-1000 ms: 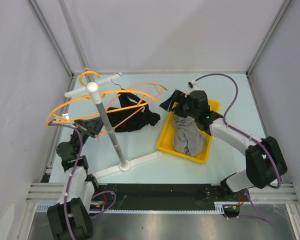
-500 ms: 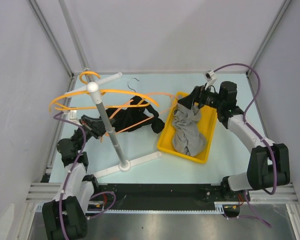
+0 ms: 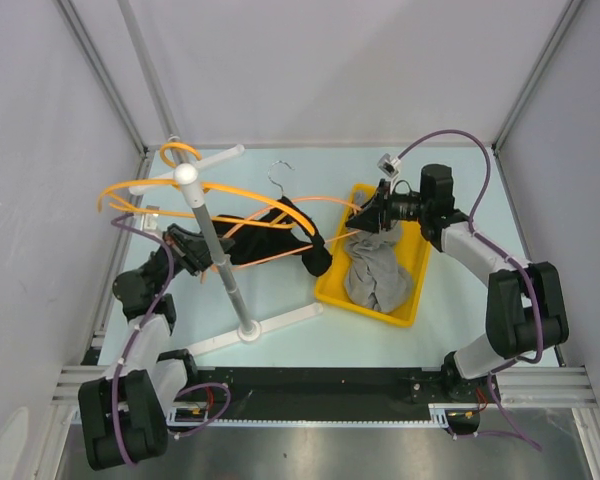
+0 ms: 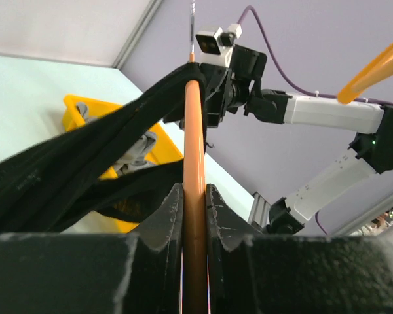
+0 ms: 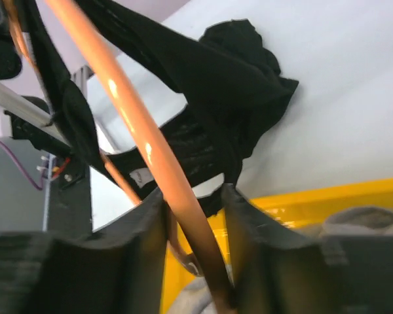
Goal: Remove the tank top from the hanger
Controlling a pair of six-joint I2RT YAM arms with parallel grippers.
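step in hand: the hanger [image 4: 193, 144] hangs free of the stand [image 3: 236, 295], spanned between both grippers. the tank top [image 3: 318, 258] is not yet off it, so we judge the stripping step is only being set up.
left gripper [image 3: 187, 248]: pressed together on the orange rod of the hanger, just right of the stand's pole.
right gripper [image 5: 193, 196]: its fingers flank the rod at the hanger's end farthest right of the stand. we cannot tell whether they clamp it or merely straddle it.
location of tank top: draped over the hanger, right of the stand. one strap lies along the rod and the bulk lies on the stand-side half, with only a small bunch low at the end away from the stand.
long axis: hanger and garment both run left to right across the table, outward from the stand. the wire hook points away from the arm bases.
other items: a yellow bin [image 3: 332, 270] with a grey garment [image 3: 375, 275] in it sits further right of the stand.
next move, our judgement: let go of the stand-side end as the right gripper closes on the far end. we then need a sure hold on black fabric, not rod, and a pull along the long axis so the strap clears the hanger's shoulder.
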